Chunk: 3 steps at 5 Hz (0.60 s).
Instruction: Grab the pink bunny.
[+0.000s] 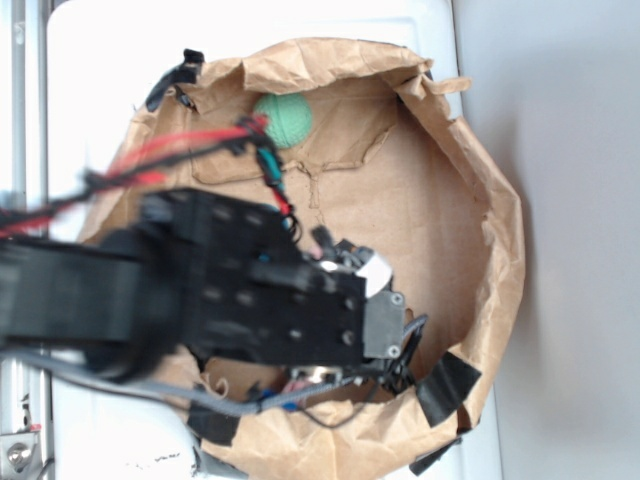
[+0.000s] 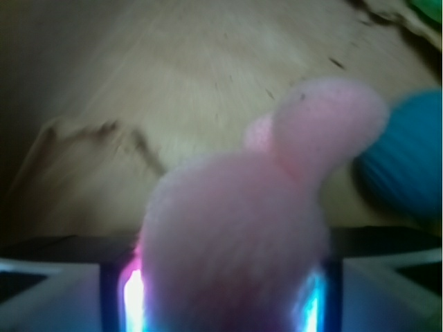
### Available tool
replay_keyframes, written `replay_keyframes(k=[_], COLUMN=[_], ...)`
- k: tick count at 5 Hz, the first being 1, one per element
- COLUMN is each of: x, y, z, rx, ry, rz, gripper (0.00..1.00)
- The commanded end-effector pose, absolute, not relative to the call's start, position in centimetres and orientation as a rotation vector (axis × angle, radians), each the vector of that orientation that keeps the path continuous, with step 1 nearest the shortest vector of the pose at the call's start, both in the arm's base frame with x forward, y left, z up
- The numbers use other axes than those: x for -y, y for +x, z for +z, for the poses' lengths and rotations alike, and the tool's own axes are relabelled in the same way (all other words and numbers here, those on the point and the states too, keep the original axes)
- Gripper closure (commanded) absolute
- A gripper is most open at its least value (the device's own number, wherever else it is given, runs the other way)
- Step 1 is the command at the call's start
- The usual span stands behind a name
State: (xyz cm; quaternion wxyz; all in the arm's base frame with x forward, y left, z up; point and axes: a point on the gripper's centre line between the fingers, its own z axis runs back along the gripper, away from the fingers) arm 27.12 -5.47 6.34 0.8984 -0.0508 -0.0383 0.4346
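In the wrist view the pink bunny (image 2: 235, 235) fills the space between my two fingers, its fuzzy body pressed against both of them. Its head or an ear (image 2: 325, 124) sticks up and to the right. My gripper (image 2: 225, 304) is shut on the bunny. In the exterior view the black arm (image 1: 250, 290) reaches down into the brown paper bag (image 1: 500, 230), and its body hides both the fingers and the bunny.
A blue ball (image 2: 408, 152) lies just right of the bunny on the bag's floor. A green ball (image 1: 283, 120) rests at the bag's far side. Crumpled bag walls ring the arm, with black tape (image 1: 447, 385) on the rim. Red and black cables (image 1: 170, 150) trail left.
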Motion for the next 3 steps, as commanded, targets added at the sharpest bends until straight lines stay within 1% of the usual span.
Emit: replay_keyframes(k=[1,2,3], x=[4.4,4.0,3.7], y=[28.3,27.5,26.2], z=[13.7,15.1,16.5], rx=[0.159,0.162,0.237], ry=[-0.190,-0.154,-0.085], rz=[0.884,0.871,0.865], gripper=[1.00,1.00,1.00])
